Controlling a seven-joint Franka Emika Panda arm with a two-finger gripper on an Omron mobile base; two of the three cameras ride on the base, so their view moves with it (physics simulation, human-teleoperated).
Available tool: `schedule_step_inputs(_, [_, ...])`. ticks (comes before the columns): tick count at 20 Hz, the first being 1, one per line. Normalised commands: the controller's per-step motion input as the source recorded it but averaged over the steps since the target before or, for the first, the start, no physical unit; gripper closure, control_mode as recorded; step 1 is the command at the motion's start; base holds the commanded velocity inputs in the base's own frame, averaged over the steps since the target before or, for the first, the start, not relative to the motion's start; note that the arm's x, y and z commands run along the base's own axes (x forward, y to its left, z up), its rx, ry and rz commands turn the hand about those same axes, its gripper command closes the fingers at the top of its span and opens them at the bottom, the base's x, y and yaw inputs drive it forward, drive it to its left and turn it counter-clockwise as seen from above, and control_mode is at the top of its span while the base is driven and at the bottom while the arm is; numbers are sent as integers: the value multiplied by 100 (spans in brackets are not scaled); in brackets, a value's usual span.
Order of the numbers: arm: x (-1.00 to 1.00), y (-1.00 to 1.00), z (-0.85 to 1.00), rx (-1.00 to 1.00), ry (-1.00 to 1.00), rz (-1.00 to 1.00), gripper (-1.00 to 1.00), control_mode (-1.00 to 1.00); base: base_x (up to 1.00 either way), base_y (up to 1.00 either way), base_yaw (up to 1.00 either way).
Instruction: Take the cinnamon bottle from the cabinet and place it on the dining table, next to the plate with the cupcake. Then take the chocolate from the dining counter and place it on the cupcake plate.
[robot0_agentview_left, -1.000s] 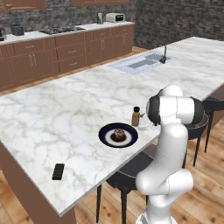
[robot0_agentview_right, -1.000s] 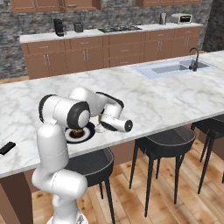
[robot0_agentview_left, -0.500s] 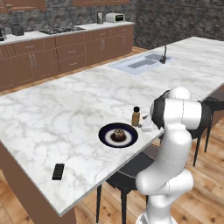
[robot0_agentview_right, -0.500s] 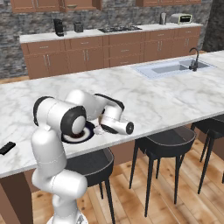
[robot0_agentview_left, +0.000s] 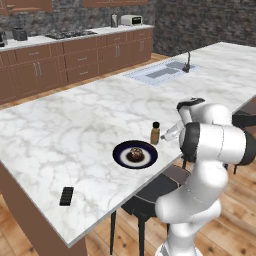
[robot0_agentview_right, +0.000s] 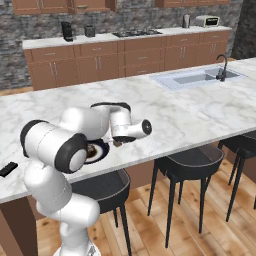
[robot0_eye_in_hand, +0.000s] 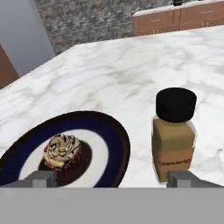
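The cinnamon bottle (robot0_agentview_left: 155, 133) (robot0_eye_in_hand: 173, 135), tan with a black cap, stands upright on the white marble dining table (robot0_agentview_left: 75, 125), just right of the dark navy plate (robot0_agentview_left: 120, 150) (robot0_eye_in_hand: 118, 140). The cupcake (robot0_agentview_left: 135, 153) (robot0_eye_in_hand: 63, 151) sits in the plate's middle. My gripper (robot0_agentview_left: 171, 132) (robot0_eye_in_hand: 112, 177) is open and a little back from the bottle, holding nothing. In the hand view the bottle stands ahead of one fingertip (robot0_eye_in_hand: 183, 177). The chocolate (robot0_agentview_left: 66, 196) (robot0_agentview_right: 7, 169) lies flat near the table's front edge, left of the plate. The cabinet is along the back wall.
A sink (robot0_agentview_left: 162, 72) with a tap is set into the far right of the table. Black stools (robot0_agentview_left: 150, 192) (robot0_agentview_right: 187, 160) stand along the near edge. Brown drawer units (robot0_agentview_left: 75, 60) with appliances line the back wall.
The arm has drawn back slightly from the bottle toward the table's near edge. The bottle, plate and chocolate have stayed where they were.
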Motion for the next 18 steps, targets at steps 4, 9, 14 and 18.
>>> schedule_step_inputs(4, [-47, 1, 43, -15, 12, -5, -100, -100, 0, 0, 0])
schedule_step_inputs(9, [-47, 14, 41, -20, 1, -12, -100, -100, 0, 0, 0])
schedule_step_inputs(14, [-54, 20, 31, -25, 0, -11, -100, -100, 0, 0, 0])
schedule_step_inputs(18, [-51, 49, 15, -23, 0, -10, -100, -100, 0, 0, 0])
